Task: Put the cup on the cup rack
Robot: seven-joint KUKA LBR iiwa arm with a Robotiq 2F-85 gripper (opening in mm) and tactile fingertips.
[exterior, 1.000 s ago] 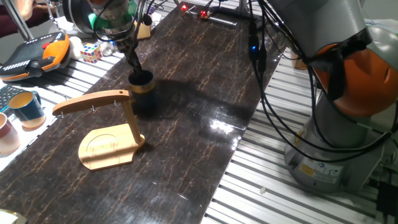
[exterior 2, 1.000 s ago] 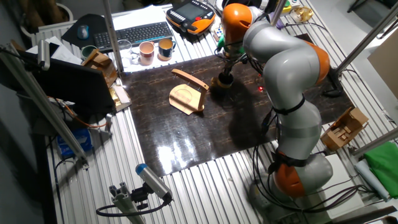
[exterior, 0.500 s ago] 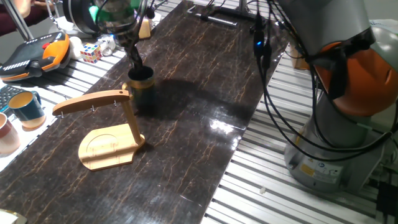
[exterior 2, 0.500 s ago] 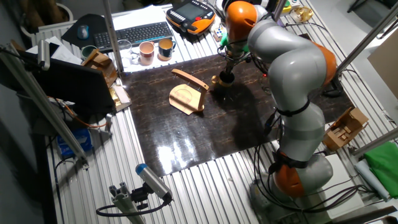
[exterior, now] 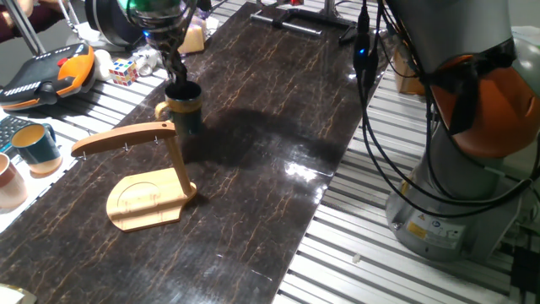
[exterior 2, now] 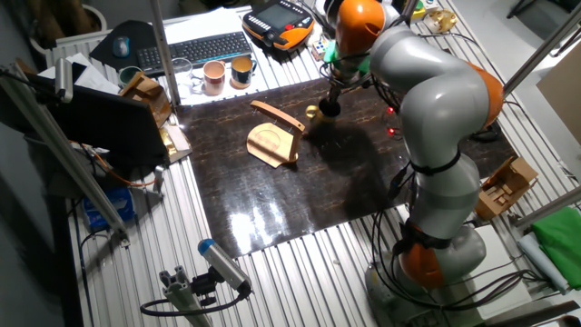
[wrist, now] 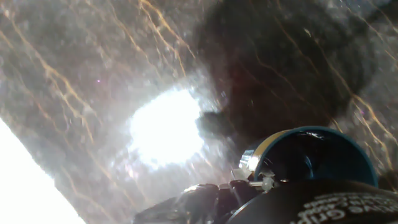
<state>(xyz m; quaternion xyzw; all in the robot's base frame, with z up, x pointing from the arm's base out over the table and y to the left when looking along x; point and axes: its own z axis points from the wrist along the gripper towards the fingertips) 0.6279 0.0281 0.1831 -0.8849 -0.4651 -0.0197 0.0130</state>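
The cup [exterior: 186, 108] is a dark teal mug with a tan band. It hangs a little above the dark table, its handle pointing left, just behind the top of the cup rack's post. My gripper [exterior: 177, 84] is shut on its rim, one finger inside. The cup rack [exterior: 145, 198] is light wood, with its curved arm reaching left. In the other fixed view the cup [exterior 2: 318, 112] is right of the rack [exterior 2: 272, 141]. The hand view shows the cup's blue inside [wrist: 317, 158] beside my finger [wrist: 211, 199].
A teal cup with cream inside [exterior: 35, 145] and a pinkish cup [exterior: 8, 181] stand off the table's left edge. An orange pendant [exterior: 46, 72] and a Rubik's cube [exterior: 122, 72] lie at the back left. The robot's base [exterior: 456, 169] is on the right.
My gripper has lifted the cup off the table and carried it slightly away from the rack. The cup has turned, so its handle now shows on the left.
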